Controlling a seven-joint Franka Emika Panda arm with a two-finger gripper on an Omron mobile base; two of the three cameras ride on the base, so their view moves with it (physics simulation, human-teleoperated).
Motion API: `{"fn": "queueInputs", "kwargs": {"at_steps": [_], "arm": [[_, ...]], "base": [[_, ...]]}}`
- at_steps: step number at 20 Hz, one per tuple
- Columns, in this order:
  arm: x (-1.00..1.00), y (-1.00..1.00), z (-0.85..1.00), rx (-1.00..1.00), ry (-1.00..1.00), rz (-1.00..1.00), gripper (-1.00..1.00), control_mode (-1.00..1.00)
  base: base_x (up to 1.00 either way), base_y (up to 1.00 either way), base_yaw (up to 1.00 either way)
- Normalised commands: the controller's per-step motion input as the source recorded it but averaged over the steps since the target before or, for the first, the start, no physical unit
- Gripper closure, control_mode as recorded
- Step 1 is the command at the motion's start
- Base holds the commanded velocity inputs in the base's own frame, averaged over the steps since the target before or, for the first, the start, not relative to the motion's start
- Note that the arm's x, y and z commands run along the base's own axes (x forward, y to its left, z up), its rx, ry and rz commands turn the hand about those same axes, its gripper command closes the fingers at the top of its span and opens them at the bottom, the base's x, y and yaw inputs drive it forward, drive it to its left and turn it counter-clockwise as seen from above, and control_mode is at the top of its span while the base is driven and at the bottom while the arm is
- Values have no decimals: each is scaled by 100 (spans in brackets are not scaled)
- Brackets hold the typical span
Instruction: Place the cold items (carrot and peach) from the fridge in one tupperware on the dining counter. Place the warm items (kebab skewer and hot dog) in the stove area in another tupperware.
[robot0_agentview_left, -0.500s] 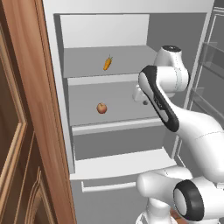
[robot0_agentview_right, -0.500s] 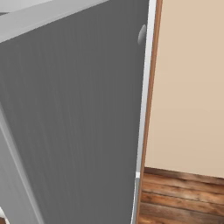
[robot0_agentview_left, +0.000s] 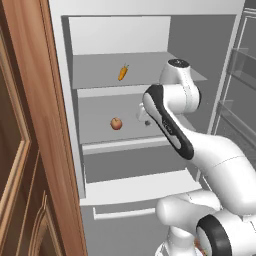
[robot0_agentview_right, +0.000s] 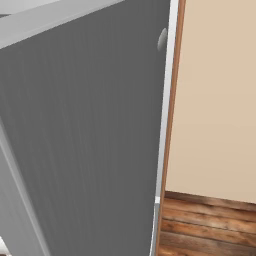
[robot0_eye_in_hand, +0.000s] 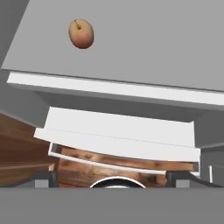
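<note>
Nearest to us in the left base view, the arm rises from the lower right and bends into the open fridge (robot0_agentview_left: 65, 100). The gripper (robot0_agentview_left: 142, 114) hangs over the middle shelf (robot0_agentview_left: 100, 135). In the hand view its two finger tips (robot0_eye_in_hand: 43, 179) stand far apart at the bottom corners. We read the jaws as wide open, with nothing held between them.

Beyond the gripper, the peach (robot0_agentview_left: 116, 123) rests on the middle shelf, left of the hand and apart from it. In the hand view it sits toward the upper left, with bare shelf around it and its stem dimple facing the camera. We judge it light, round and somewhat soft. It should roll if nudged and bruise if pinched hard. We recommend closing across its widest girth with moderate force. It has no marked long axis, so any jaw heading should serve.

Farthest back, the carrot (robot0_agentview_left: 123, 72) lies on the upper shelf (robot0_agentview_left: 100, 92). Its long axis runs diagonally, with the leafy end up and to the right in the left base view and the tip down and to the left. We judge it stiff, light and smooth. We recommend gripping across the thick middle, square to the axis.
</note>
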Motion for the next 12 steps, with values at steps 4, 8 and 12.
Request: {"fn": "queueInputs", "kwargs": {"at_steps": [4,8,12], "arm": [[9,88,-39,0,-6,0,-100,-100],[40,65,-20,0,-1,0,-100,-100],[63,15,-3,0,0,0,-100,-100]], "base": [[0,0,0],[0,0,0],[0,0,0]]}}
